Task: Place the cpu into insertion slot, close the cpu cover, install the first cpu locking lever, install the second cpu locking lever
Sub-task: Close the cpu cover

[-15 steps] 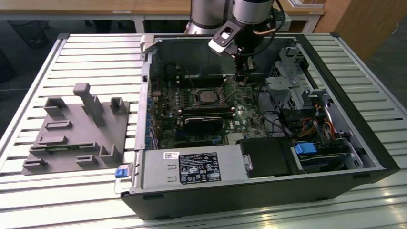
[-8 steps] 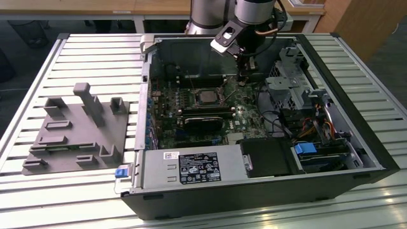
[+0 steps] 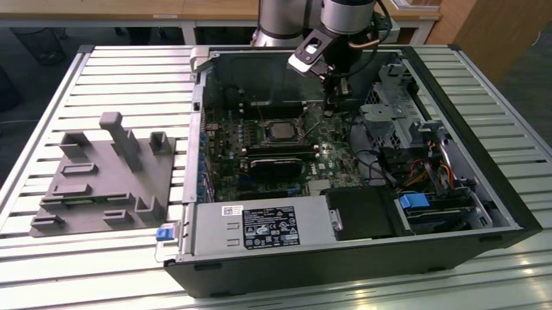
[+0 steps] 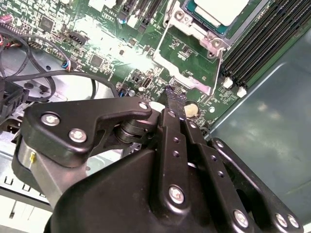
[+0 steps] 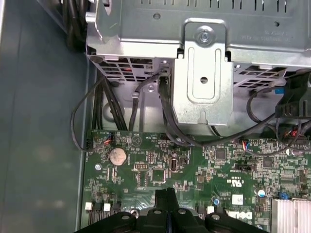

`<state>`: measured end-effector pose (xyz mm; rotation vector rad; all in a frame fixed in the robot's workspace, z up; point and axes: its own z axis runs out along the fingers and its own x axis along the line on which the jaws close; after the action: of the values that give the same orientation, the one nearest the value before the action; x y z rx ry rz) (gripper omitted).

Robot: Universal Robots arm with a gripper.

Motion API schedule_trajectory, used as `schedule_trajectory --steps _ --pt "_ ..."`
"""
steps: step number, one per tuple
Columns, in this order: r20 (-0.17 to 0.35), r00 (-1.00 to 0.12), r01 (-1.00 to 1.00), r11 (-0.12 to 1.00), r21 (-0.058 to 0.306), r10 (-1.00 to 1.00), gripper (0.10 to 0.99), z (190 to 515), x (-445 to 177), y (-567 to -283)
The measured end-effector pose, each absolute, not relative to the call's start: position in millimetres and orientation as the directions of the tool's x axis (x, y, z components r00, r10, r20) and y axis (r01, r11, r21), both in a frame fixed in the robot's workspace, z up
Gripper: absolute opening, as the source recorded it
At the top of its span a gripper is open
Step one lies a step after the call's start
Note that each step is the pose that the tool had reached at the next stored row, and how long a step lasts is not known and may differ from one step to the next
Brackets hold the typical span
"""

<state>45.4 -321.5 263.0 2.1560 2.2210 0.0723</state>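
The cpu point(image 3: 278, 131) lies flat in the insertion slot on the motherboard point(image 3: 332, 155) inside the open computer case. In the second wrist view its silvery top point(image 4: 218, 8) shows inside the metal cpu cover point(image 4: 201, 36), which lies down around it. A thin wire locking lever point(image 4: 160, 58) runs round the socket's corner. My gripper point(image 3: 332, 103) hangs just to the exterior view's right of the socket, low over the board. Its black fingers are pressed together with nothing between them, and the tip point(image 4: 175, 94) is close to the lever's bend. Both closed fingers point(image 5: 166, 194) also show over the green board.
A grey fixture plate point(image 3: 103, 177) lies outside the case on the slatted table. Inside the case are a black block point(image 3: 276, 166), the power supply point(image 3: 258, 229), a metal drive cage point(image 3: 384, 116) with cables point(image 5: 170, 121), long memory slots point(image 4: 262, 43) and a coin battery point(image 5: 117, 156).
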Motion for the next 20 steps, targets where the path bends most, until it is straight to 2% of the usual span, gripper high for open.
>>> schedule_trajectory --steps 20 --pt "0.000 -0.037 0.997 0.037 0.063 0.999 0.106 247 45 -317"
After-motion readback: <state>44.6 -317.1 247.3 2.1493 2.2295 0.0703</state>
